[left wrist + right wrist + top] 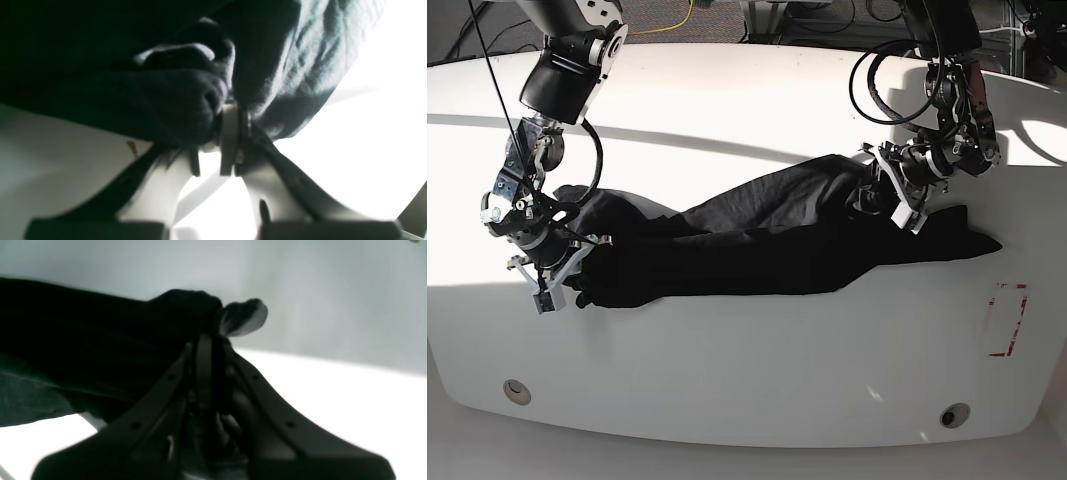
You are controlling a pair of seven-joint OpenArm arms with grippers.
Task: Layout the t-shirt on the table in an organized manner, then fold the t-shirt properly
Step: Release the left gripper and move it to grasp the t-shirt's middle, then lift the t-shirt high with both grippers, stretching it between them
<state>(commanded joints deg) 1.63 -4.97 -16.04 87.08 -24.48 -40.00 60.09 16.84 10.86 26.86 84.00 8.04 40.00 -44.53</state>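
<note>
The black t-shirt [757, 250] stretches sideways across the white surface [727, 370] in a long, rumpled band, and both arms are on it! Over at the base view's left side, the right tool [555, 288] has come in over the shirt's end, pointing down, and its wrist view shows dark fabric bunched between the fingers, a small tuft poking out past the tips. So the right tool is narrow, pinching cloth. Across on the base view's right, the left tool [903, 205] reaches into the shirt well in from that end, and it too is narrow, its wrist view showing a crumpled fold right at the fingertips; whether that fold is truly clamped, the pictures cannot settle. Look at the fabric itself: a raised, wrinkled flap runs up beside the left tool on the side toward the arms, while a darker stretch carries on beyond it to a pointed tip at the right of the base view. The lower edge is uneven, dipping between the two tools. Near that pointed end, apart from the cloth, sits the red dashed mark [1007, 320], and two round holes, one on the left [517, 391] and one on the right [955, 415], lie nearer the rounded edge.
</note>
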